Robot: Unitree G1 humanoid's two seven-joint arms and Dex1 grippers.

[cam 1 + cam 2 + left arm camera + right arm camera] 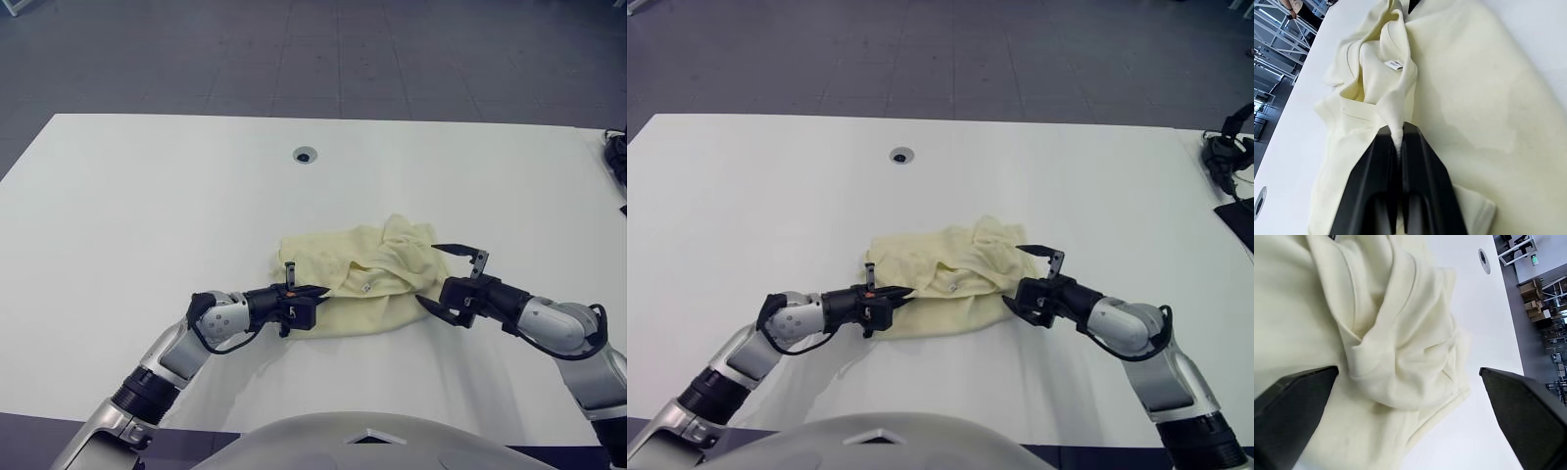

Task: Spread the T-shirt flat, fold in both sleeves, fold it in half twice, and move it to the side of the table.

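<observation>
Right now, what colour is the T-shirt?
The T-shirt is plain pale yellow, clearest in the left wrist view.

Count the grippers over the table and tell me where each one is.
2. The left gripper is shut on a fold at the T-shirt's left edge; the right gripper is open at its right edge.

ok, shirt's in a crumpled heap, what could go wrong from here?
The left gripper pinches only a thin peak of the T-shirt; a pull may slip it free.
The T-shirt is bunched, so the open right gripper may close on several layers and drag the heap instead of spreading it.
</observation>
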